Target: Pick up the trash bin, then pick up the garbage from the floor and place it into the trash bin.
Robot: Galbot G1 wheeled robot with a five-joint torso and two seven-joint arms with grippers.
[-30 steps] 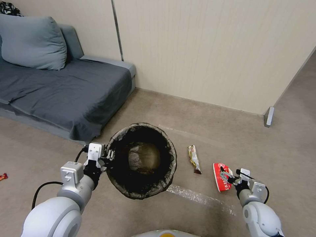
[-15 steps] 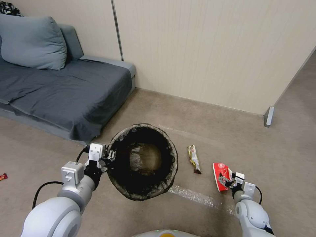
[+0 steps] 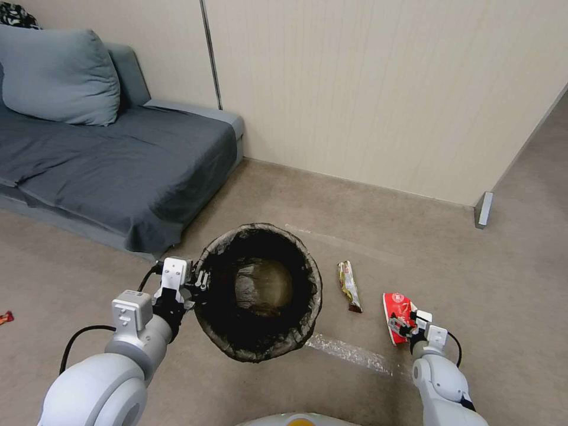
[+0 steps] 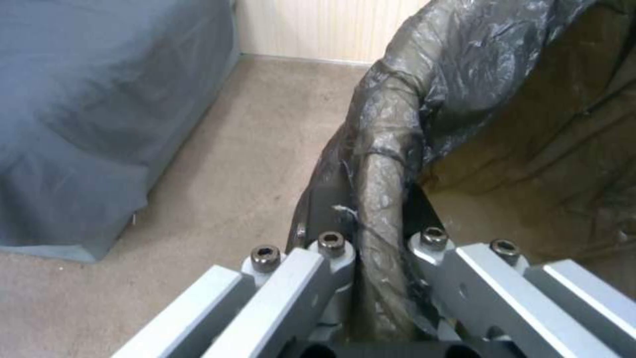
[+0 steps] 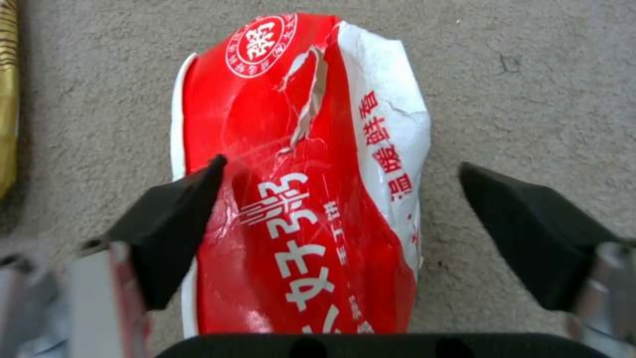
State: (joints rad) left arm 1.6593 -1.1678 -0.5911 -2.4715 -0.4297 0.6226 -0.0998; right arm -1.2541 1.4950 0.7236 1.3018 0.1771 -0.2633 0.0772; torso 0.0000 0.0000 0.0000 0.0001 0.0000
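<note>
Left end effector (image 3: 198,283): clenched on trash bin (image 3: 258,290) rim.
Right end effector (image 5: 338,228): released, now lowered astride the red packet (image 5: 298,164), beside the bin; ready to grasp.

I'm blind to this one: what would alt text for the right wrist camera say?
Open right gripper poised over a flattened red and white packet on beige carpet, one black fingertip over its edge, the other off to its far side. A gold wrapper lies at the picture's border.

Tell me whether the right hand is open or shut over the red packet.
Open: the right hand has its fingers spread either side of the red packet, not yet clamped.
</note>
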